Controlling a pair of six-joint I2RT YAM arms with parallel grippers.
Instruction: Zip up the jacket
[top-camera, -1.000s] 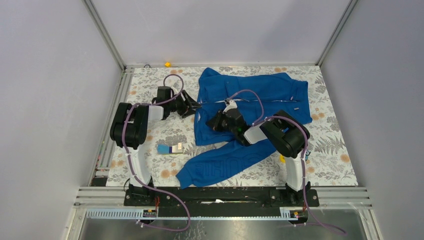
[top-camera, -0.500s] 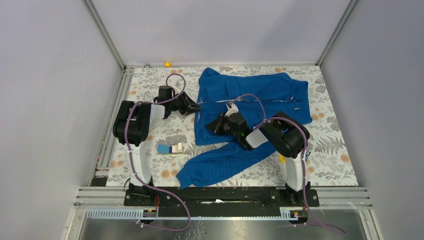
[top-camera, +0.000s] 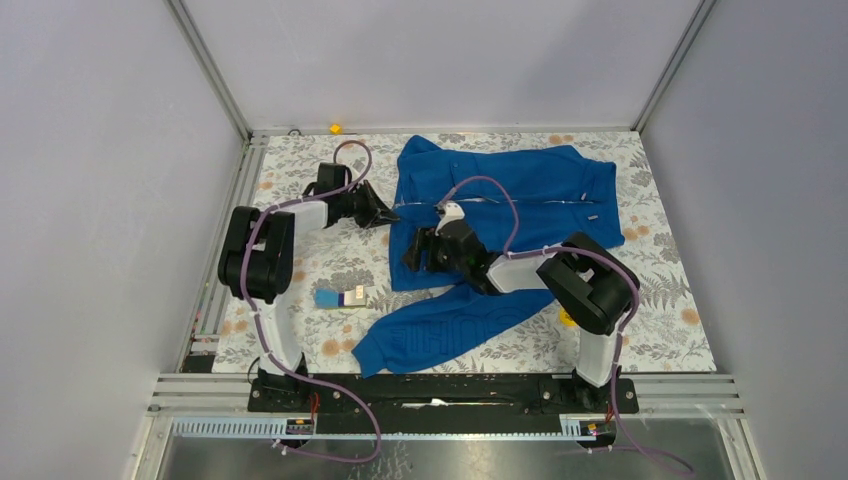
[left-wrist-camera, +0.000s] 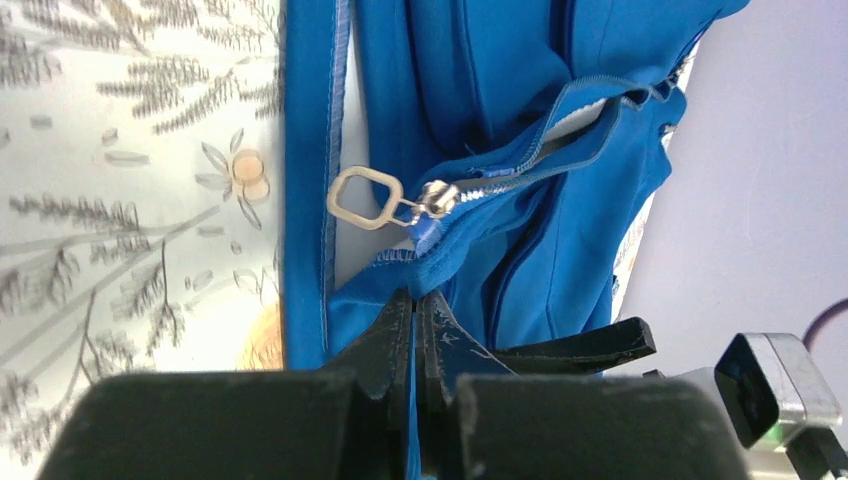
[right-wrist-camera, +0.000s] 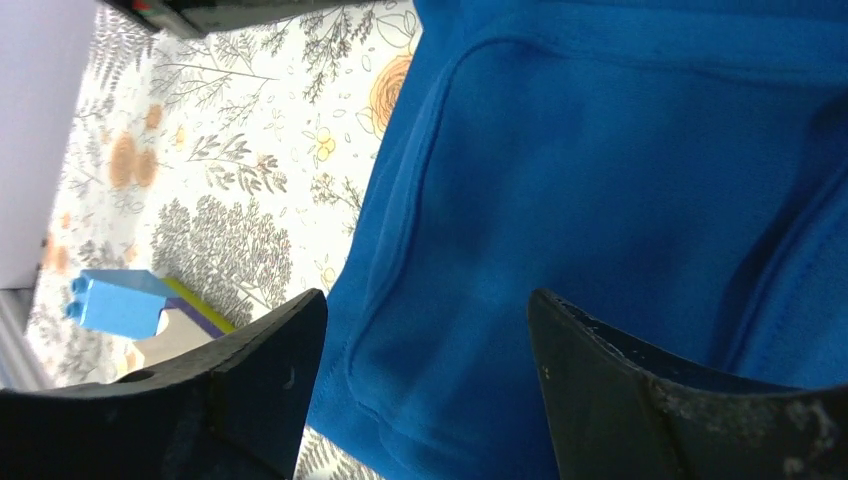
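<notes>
The blue jacket (top-camera: 545, 180) lies spread on the flowered table, its silvery zipper (top-camera: 540, 201) running sideways. My left gripper (top-camera: 387, 214) is at the jacket's left edge. In the left wrist view it (left-wrist-camera: 415, 298) is shut on a fold of the jacket (left-wrist-camera: 480, 70) just below the zipper slider (left-wrist-camera: 437, 198), whose silver pull ring (left-wrist-camera: 365, 197) lies flat. Above the slider the zipper teeth stand apart. My right gripper (top-camera: 413, 250) hovers over the jacket's near left part. Its jaws (right-wrist-camera: 425, 305) are open above plain fabric of the jacket (right-wrist-camera: 620, 180), with nothing between them.
A small stack of toy blocks (top-camera: 340, 297), blue, white and purple, lies left of the jacket's near sleeve (top-camera: 440, 325); the blocks (right-wrist-camera: 115, 300) also show in the right wrist view. A yellow bit (top-camera: 335, 128) sits at the back edge. Metal rails and walls border the table.
My left gripper has closed on the jacket's edge below the slider. My right gripper has opened.
</notes>
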